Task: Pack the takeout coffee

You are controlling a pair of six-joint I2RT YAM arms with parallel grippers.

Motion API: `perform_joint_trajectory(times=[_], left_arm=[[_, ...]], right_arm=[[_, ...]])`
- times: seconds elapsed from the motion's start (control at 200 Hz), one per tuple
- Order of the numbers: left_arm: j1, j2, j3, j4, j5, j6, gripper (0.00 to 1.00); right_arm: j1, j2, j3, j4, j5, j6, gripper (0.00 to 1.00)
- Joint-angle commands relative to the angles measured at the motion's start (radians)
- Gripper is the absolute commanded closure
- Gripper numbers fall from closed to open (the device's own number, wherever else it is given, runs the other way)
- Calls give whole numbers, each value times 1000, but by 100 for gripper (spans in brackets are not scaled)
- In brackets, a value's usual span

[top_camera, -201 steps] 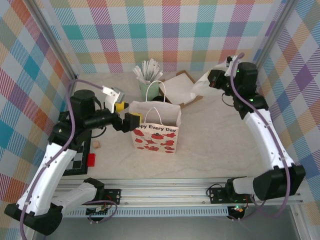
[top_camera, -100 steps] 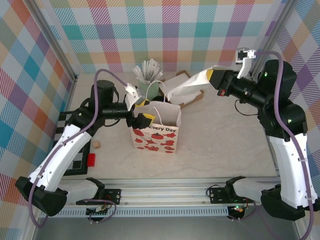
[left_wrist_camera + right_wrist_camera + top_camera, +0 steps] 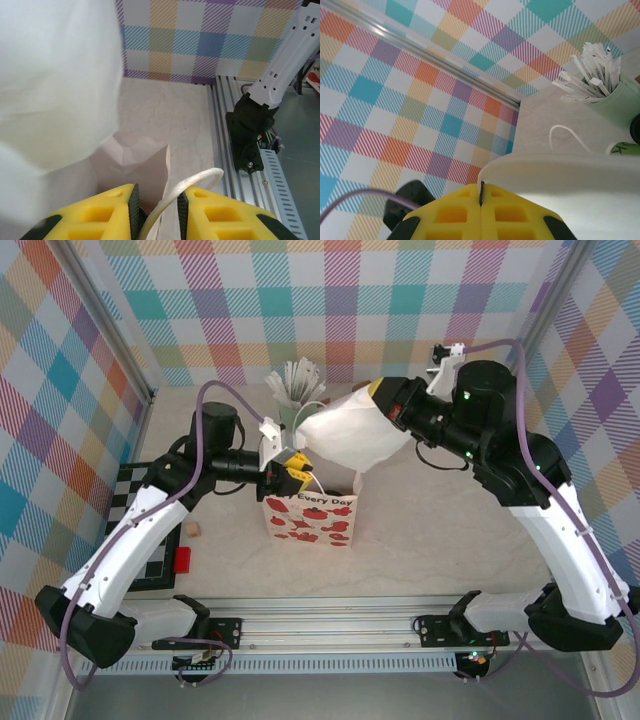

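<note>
The white gift bag [image 3: 310,515] printed with red fruit stands at the table's middle. My left gripper [image 3: 291,468] [image 3: 156,210] sits at its left rim, its jaws drawn close on the bag's white rope handle [image 3: 200,177], which runs loosely between the pads. My right gripper [image 3: 380,398] [image 3: 481,192] is shut on the edge of a flat white paper pouch [image 3: 350,435] [image 3: 560,175] held level over the gift bag's mouth. That pouch hides the takeout coffee in the top view. A dark rounded edge [image 3: 636,129] at the right wrist view's border may be its lid.
A pale green cup of white-wrapped sticks [image 3: 297,380] [image 3: 615,105] stands behind the bag. A checkered mat [image 3: 135,490], a red block [image 3: 181,559] and a small wooden block [image 3: 193,529] lie at the left. The metal rail [image 3: 330,625] runs along the near edge.
My right arm has swung left, carrying the white pouch from the back right to above the gift bag. My left gripper has moved to the bag's rim and partly closed around its handle.
</note>
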Motion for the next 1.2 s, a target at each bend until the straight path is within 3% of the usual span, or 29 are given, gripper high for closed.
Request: perform_joint_trajectory(times=[0.0, 0.2, 0.42, 0.46, 0.525, 0.63, 0.745, 0.875, 0.995, 1.085, 1.195], left_arm=[[-8, -41, -22, -5, 46, 34, 72], [-8, -85, -67, 33, -22, 33, 71], [-8, -120, -91, 77, -60, 12, 65], [-8, -123, -90, 87, -82, 0, 58], [-8, -139, -78, 75, -129, -13, 38], [-1, -206, -55, 3, -195, 1, 22], [46, -281, -37, -49, -275, -21, 11], [113, -294, -5, -67, -234, -29, 7], [115, -247, 29, 49, -269, -80, 2], [115, -150, 127, 42, -284, -91, 3], [107, -45, 231, -51, -196, -15, 11]], right_arm=[[66, 34, 53, -35, 164, 148, 100], [164, 120, 77, -44, 251, 353, 100], [299, 216, 230, -132, 380, 399, 100], [312, 226, 226, -131, 381, 428, 100], [323, 240, 222, -121, 375, 446, 100], [325, 254, 226, -123, 374, 430, 100], [326, 245, 218, -129, 386, 408, 100], [326, 226, 186, -110, 389, 403, 100], [326, 223, 175, -112, 384, 402, 100], [326, 216, 161, -117, 394, 409, 100], [326, 197, 111, -80, 394, 427, 100]])
